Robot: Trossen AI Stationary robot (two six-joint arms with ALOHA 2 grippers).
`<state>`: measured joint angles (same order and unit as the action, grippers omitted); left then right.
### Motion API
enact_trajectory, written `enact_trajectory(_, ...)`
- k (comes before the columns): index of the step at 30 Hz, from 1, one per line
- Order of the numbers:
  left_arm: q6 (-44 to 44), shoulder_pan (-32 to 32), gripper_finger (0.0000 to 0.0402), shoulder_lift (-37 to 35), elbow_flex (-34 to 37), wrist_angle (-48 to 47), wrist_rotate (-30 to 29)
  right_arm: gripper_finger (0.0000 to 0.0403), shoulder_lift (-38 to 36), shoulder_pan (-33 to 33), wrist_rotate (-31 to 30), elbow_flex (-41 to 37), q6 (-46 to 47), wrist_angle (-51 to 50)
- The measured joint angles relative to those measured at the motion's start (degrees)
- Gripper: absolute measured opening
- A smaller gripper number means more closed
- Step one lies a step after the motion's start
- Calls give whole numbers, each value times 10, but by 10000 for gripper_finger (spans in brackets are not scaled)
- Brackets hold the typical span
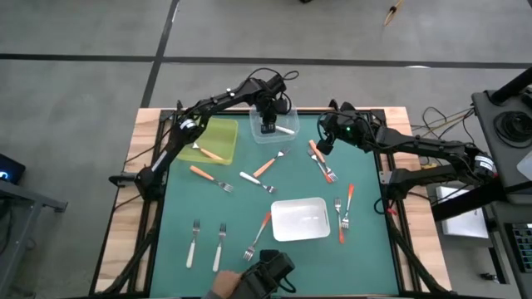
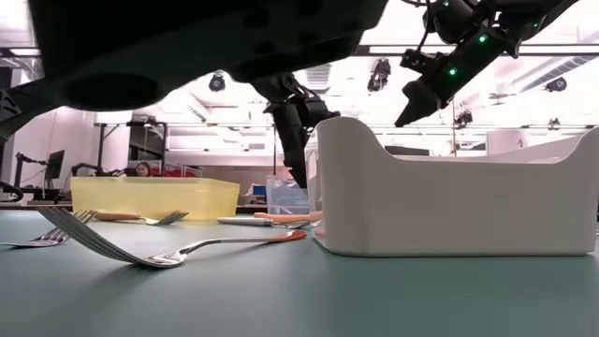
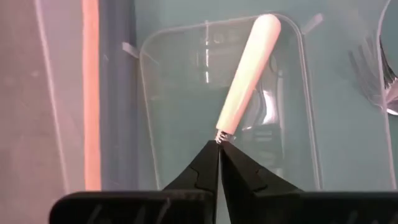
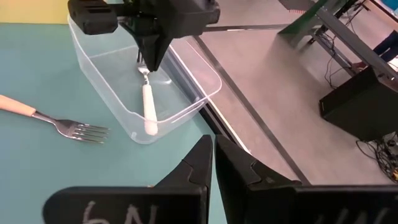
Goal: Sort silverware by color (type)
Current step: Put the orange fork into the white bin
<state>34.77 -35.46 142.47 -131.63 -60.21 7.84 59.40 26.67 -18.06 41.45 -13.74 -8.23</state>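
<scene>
The left gripper [image 3: 219, 144] is inside the clear tray [image 1: 285, 137] at the table's far edge, its fingers clenched together at the neck of a white fork [image 3: 245, 74]. Whether it grips the fork or only touches it cannot be told. In the right wrist view the fork [image 4: 148, 106] lies in the tray directly under that gripper [image 4: 151, 59].

The step in hand looks like dropping a white fork into the clear tray. Next, the gripper would need to lift clear and pick another piece from the mat.

The fork's long axis runs straight away from the fingertips, handle end pointing outward toward the tray's far wall, head tucked beneath the fingers.

The right gripper [image 4: 213, 149] waits nearby, fingers pressed shut and empty.
</scene>
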Motion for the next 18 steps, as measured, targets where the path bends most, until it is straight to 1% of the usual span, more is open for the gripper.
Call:
enact_trajectory(8, -24, 3, 1, -1, -1, -20, 1, 11, 0, 0, 0, 0, 0, 0)
enact_trajectory(15, -54, 13, 0, -16, -34, -28, 9, 11, 0, 0, 0, 0, 0, 0)
enact_trajectory(18, -61, 14, 0, -31, -24, -30, 31, 11, 0, 0, 0, 0, 2, 0)
